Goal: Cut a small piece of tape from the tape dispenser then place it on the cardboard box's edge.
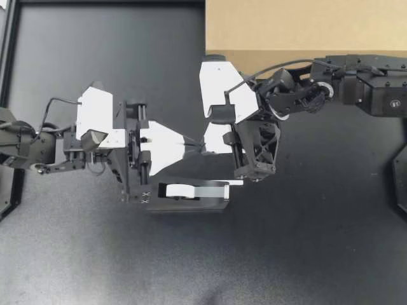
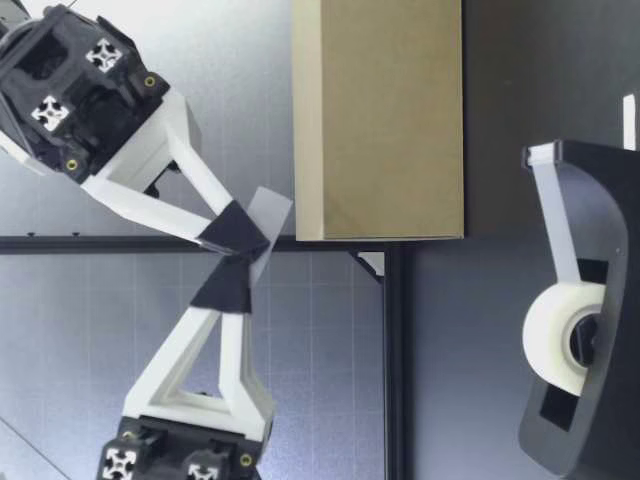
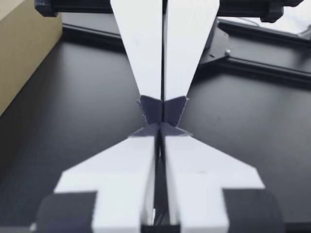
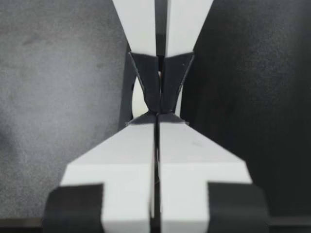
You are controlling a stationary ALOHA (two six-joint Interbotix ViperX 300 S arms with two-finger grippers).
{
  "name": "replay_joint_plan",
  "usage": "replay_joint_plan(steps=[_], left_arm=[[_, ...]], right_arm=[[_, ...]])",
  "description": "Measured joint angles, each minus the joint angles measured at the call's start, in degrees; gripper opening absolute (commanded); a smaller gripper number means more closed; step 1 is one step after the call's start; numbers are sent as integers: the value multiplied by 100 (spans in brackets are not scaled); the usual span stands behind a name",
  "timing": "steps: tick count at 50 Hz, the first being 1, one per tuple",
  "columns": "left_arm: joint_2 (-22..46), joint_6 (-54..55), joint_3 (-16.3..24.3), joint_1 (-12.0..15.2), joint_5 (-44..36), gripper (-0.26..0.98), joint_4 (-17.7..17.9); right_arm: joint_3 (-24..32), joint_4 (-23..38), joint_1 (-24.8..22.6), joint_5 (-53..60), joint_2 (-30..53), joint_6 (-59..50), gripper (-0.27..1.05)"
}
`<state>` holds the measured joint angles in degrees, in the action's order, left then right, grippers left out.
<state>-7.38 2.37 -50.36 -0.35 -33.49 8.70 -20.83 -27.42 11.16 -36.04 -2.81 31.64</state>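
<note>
Two robot hands meet tip to tip in the air above a dark desk (image 1: 76, 267). My left hand (image 1: 191, 145) is closed, and so is my right hand (image 1: 205, 145). Both pinch the same small piece of tape (image 2: 272, 212) at the point where their tips touch. In the low view, the pale strip sticks up past the dark pads. The tape dispenser (image 1: 187, 194) sits on the desk just below the hands. The cardboard box (image 1: 305, 25) stands farther back, apart from the tape.
</note>
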Motion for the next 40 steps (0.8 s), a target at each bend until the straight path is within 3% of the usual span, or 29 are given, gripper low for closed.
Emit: replay_joint_plan(steps=[9,23,35,40], left_arm=[[0,0,0,0,0,-8,0],[0,0,0,-35,0,-8,-9],[35,35,0,-35,-70,-8,35],[79,35,0,167,-264,-8,378]], right_arm=[[-18,0,0,44,0,-9,-4],[-97,0,9,229,9,-26,49],[-633,123,299,571,-237,0,47],[-1037,141,527,1020,-633,18,46]])
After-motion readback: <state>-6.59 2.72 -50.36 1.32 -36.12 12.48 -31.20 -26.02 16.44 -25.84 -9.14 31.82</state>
